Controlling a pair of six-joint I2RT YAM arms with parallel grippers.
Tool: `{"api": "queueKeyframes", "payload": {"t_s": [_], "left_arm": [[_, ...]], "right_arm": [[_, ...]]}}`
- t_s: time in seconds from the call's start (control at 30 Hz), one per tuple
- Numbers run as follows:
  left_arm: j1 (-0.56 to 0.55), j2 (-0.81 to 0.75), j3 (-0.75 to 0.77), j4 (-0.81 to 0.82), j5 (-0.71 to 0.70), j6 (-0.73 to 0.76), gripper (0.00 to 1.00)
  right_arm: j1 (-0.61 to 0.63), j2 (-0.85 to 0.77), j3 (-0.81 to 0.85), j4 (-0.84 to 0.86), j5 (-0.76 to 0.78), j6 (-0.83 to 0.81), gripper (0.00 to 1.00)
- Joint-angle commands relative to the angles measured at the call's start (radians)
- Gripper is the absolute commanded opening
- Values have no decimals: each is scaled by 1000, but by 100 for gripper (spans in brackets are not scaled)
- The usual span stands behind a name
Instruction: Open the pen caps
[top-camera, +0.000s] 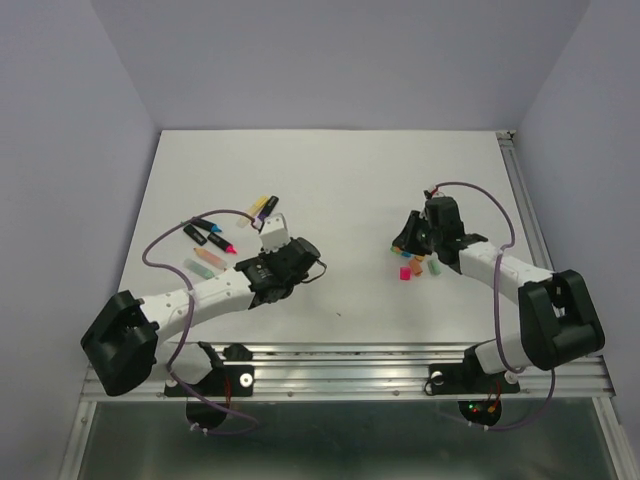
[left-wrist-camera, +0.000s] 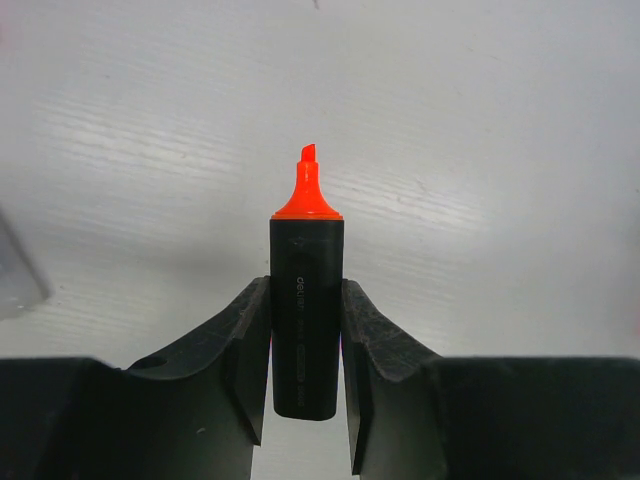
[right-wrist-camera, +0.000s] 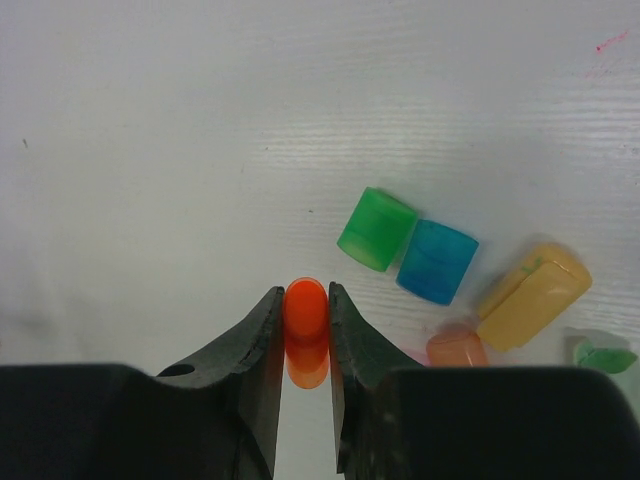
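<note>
My left gripper (left-wrist-camera: 306, 292) is shut on a black pen body (left-wrist-camera: 306, 320) with a bare orange tip (left-wrist-camera: 307, 188), held above the table; it sits left of centre in the top view (top-camera: 300, 258). My right gripper (right-wrist-camera: 305, 296) is shut on an orange pen cap (right-wrist-camera: 306, 322), low over the table, and shows right of centre in the top view (top-camera: 404, 245). Loose caps lie to its right: green (right-wrist-camera: 376, 229), blue (right-wrist-camera: 437, 261), yellow (right-wrist-camera: 533, 296) and peach (right-wrist-camera: 457, 349). A pink cap (top-camera: 405, 272) shows in the top view.
Several more pens (top-camera: 210, 240) lie on the white table at the left, one mint-bodied (top-camera: 204, 265), and two (top-camera: 263, 207) farther back. A pale mint piece (right-wrist-camera: 603, 355) lies at the right edge of the right wrist view. Walls enclose the table.
</note>
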Motion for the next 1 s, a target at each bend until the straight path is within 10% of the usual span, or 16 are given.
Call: {"api": "queueKeyframes", "payload": {"t_s": [0.0, 0.37, 0.97], "left_arm": [[112, -12, -17, -89, 18, -32, 0], [198, 34, -7, -146, 20, -66, 0], [284, 21, -3, -178, 17, -43, 0]], "right_arm": [[36, 23, 4, -19, 17, -87, 6], [96, 113, 61, -122, 86, -104, 9], [108, -117, -8, -85, 99, -103, 80]]}}
